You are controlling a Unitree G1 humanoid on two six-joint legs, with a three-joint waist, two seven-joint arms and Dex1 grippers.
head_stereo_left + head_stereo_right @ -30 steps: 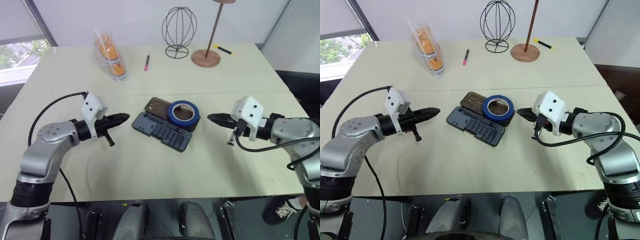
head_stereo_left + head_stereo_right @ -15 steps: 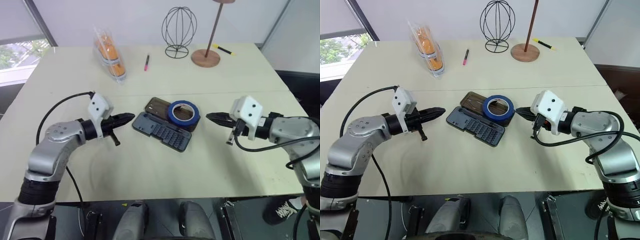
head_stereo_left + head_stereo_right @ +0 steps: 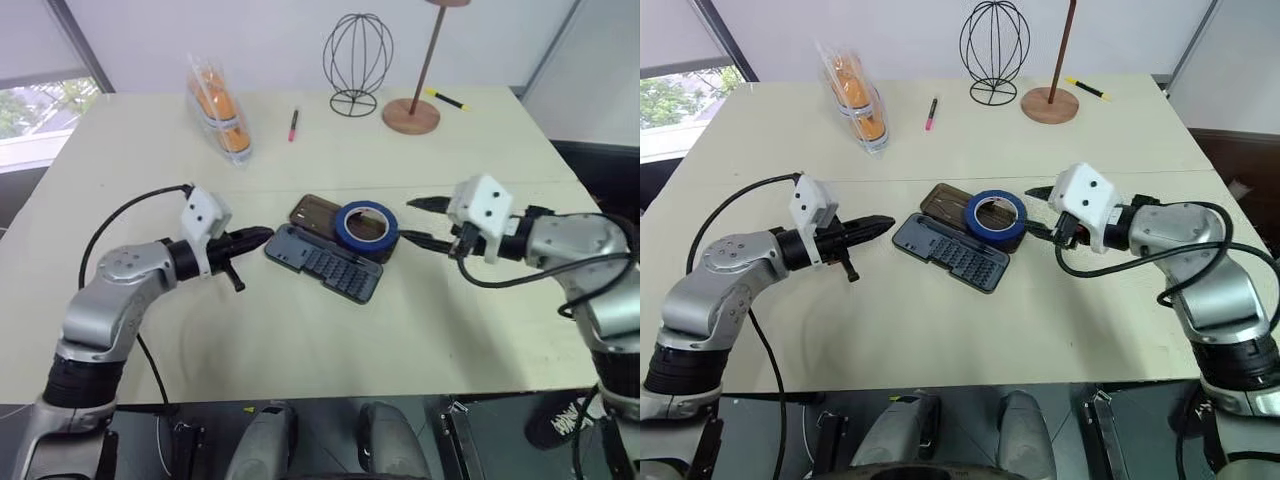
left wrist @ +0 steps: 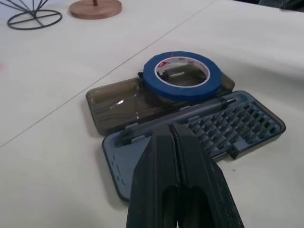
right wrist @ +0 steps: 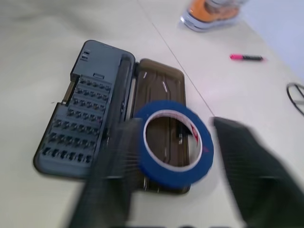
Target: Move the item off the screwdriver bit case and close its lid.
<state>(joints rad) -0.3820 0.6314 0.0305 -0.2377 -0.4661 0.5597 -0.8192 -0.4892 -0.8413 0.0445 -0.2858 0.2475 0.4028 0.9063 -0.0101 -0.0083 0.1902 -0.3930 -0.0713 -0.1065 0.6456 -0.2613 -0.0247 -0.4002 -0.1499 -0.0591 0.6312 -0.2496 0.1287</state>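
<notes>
We see the roll of blue tape (image 3: 367, 225) lying flat on the open lid (image 3: 322, 214) of the screwdriver bit case (image 3: 325, 262), near the middle of the table (image 3: 300, 330). Our right gripper (image 3: 418, 222) sits just beside the tape, its 2 fingers spread wide, touching nothing. Our left gripper (image 3: 262, 236) has its 2 fingers pressed together, tips just beside the case's near corner.
</notes>
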